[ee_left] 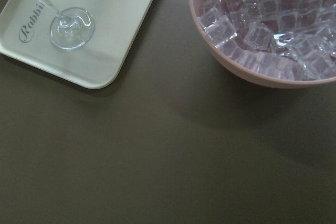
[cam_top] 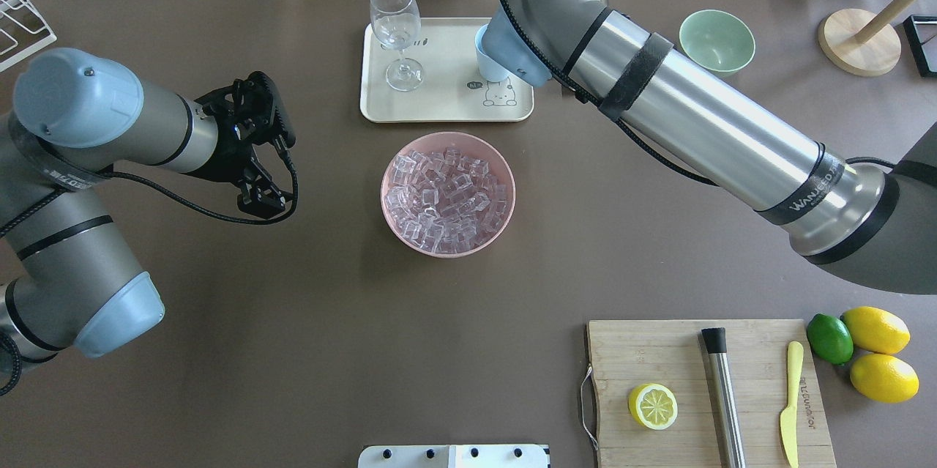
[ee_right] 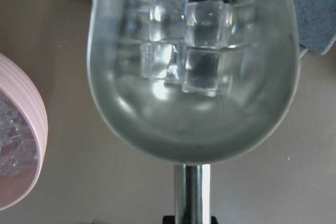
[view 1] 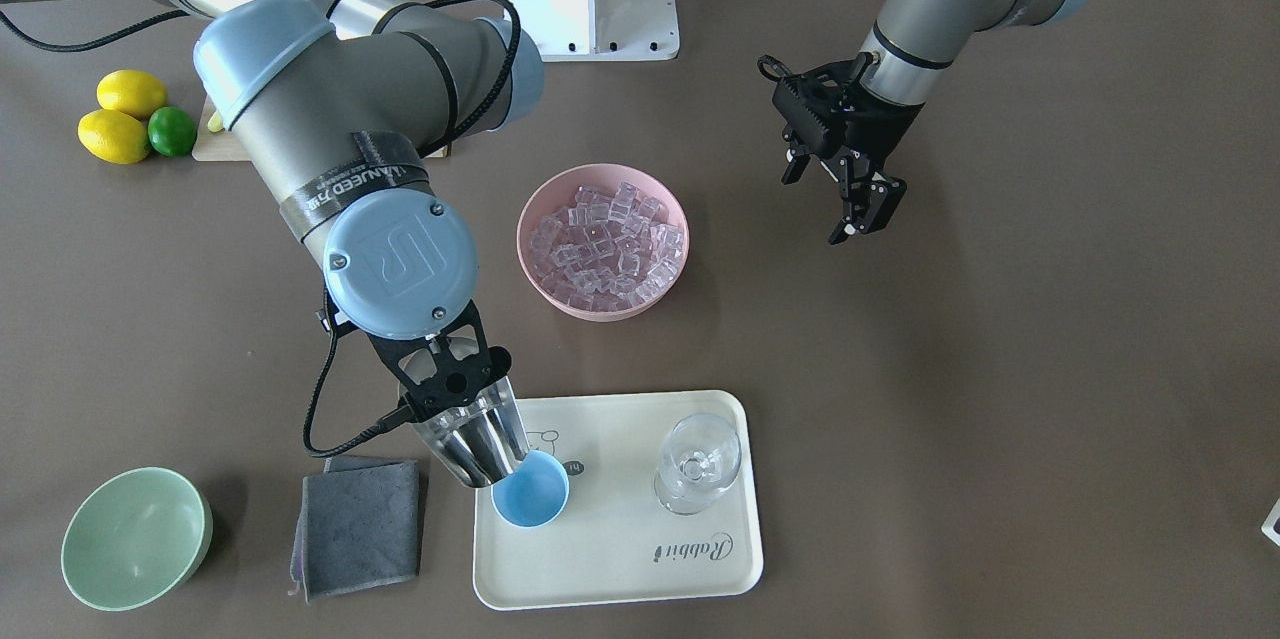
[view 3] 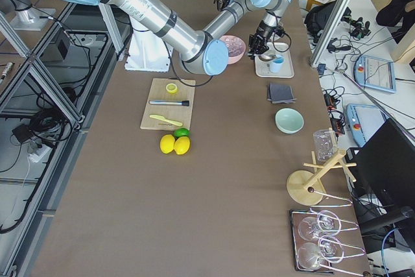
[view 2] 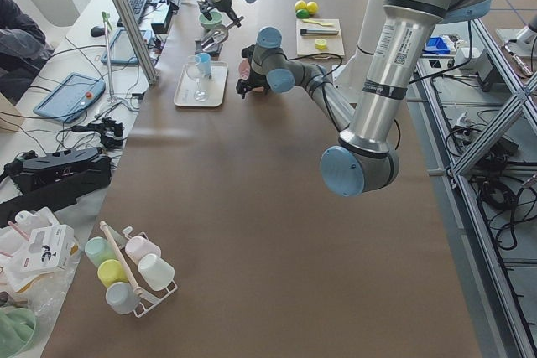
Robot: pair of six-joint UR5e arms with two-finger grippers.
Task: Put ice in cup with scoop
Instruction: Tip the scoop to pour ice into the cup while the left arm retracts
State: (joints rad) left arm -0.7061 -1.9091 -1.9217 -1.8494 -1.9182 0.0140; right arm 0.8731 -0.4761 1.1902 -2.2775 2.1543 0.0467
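The right arm reaches over to the tray point(view 1: 640, 569). Its right gripper point(view 1: 452, 387) is clamped on the handle of the scoop point(view 1: 480, 444), whose lip tilts down over the rim of the cup point(view 1: 530, 504), which stands on the tray by the middle of a short side. This looks like the pouring step. A few cubes of ice point(ee_right: 186, 51) lie in the trough, and the cup seems empty, though the scoop hides part of it. The next move calls for a steeper tip, slow enough that the cubes slide in without knocking the light cup. The left gripper point(view 1: 862, 219) hangs with its fingers parted and holding nothing, well apart from the tray. A bowl point(view 1: 522, 237) of more ice sits near the tray on the robot's side. The table point(view 1: 1000, 399) is flat, dull brown. Past the tray's outer edge stands a cluttered bench point(view 2: 59, 119).
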